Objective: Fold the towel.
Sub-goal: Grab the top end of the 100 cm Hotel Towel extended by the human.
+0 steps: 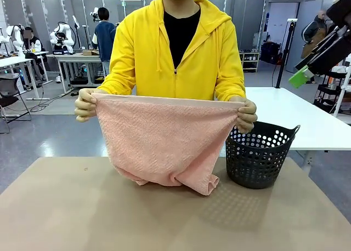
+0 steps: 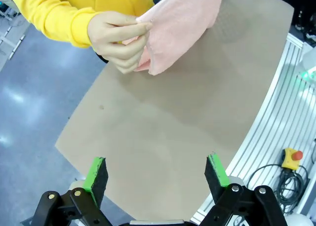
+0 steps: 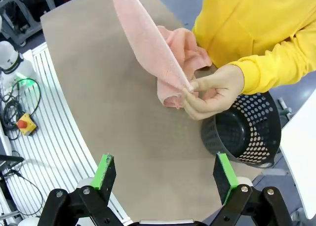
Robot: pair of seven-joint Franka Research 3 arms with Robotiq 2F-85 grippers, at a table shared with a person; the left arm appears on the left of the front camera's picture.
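1. The towel (image 1: 164,144) hangs as a flat sheet below the person's two hands, its top edge pulled taut between them. Its lower end lies bunched on the table (image 1: 66,207), under the basket-side hand more than the other.
2. The left-side hand (image 1: 84,104) and the basket-side hand (image 1: 247,115) are each pinched shut on a top corner, thumb pressed against fingers.
3. The left gripper (image 2: 156,172) has its jaws spread wide with nothing between them. The left-side hand and its corner are ahead of the fingertips, well apart.
4. The right gripper (image 3: 164,169) is likewise wide apart and empty. The black basket (image 3: 242,132) sits just beside the basket-side hand, close to the hanging cloth.
5. Judgement: the step in hand is bringing the grippers in to take the towel's top corners from the person before the first fold.
6. To do it well:
   - keep both hands level so the top edge stays straight;
   - shake or drag out the bunched hem before lowering;
   - lay the cloth down away from the basket;
   - then bring corner to corner so the edges match.
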